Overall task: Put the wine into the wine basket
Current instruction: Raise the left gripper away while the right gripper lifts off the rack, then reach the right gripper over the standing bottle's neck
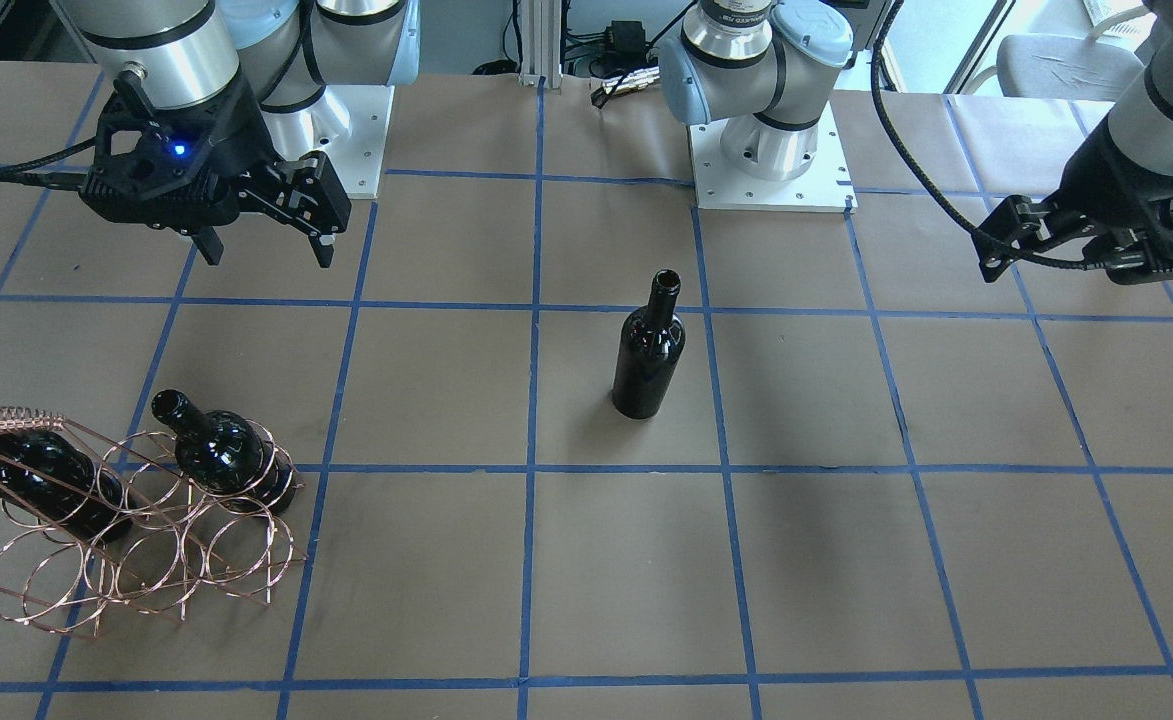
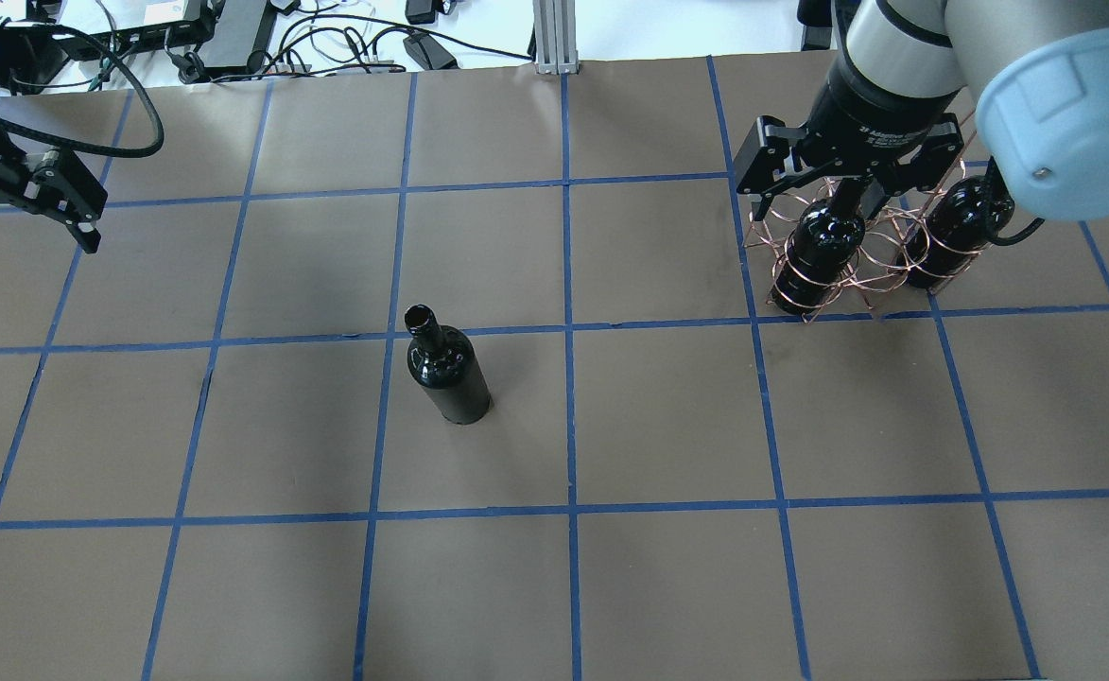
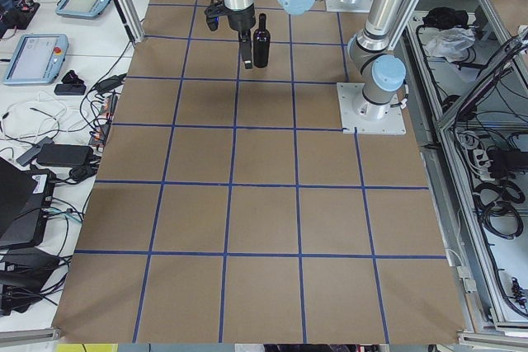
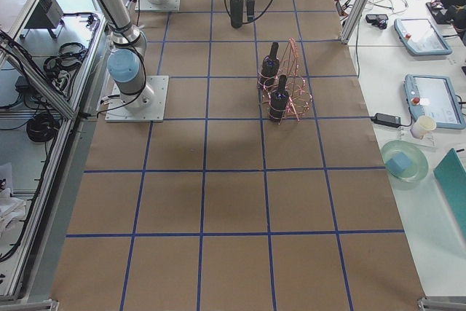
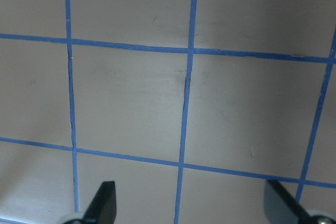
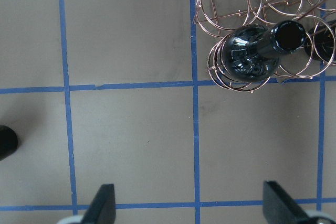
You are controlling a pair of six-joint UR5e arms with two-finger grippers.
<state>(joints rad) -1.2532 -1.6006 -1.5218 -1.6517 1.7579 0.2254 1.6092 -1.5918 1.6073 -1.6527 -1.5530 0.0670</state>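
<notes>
Wine bottle (image 1: 649,350) stands upright and alone near the middle of the table (image 1: 846,560), glossy near-black glass, mouth open to the ceiling, touching nothing and well apart from both arms. Off to the robot's right sits the copper wine basket (image 1: 136,540), with two matching bottles (image 1: 221,455) lodged in its wire hoops, necks angled upward.

Right gripper (image 1: 266,250) hovers above bare table beside the basket, jaws spread wide and empty, a blue light (image 1: 178,150) glowing on its wrist. Left gripper (image 2: 29,236) hangs out at the table's far left edge, fingers (image 5: 105,205) likewise parted with only bare surface under them.

That surface is brown paper ruled into big squares by blue tape (image 2: 568,340), and both arms bolt down onto white mounting plates (image 1: 771,190). Around it runs an aluminium frame, with white side benches carrying teach pendants (image 4: 437,100), black power bricks and loose cables (image 3: 49,133).

As for writing, there is white print on the right wrist collar (image 2: 880,132) (too small to make out); the screens on the pendants are equally unreadable
</notes>
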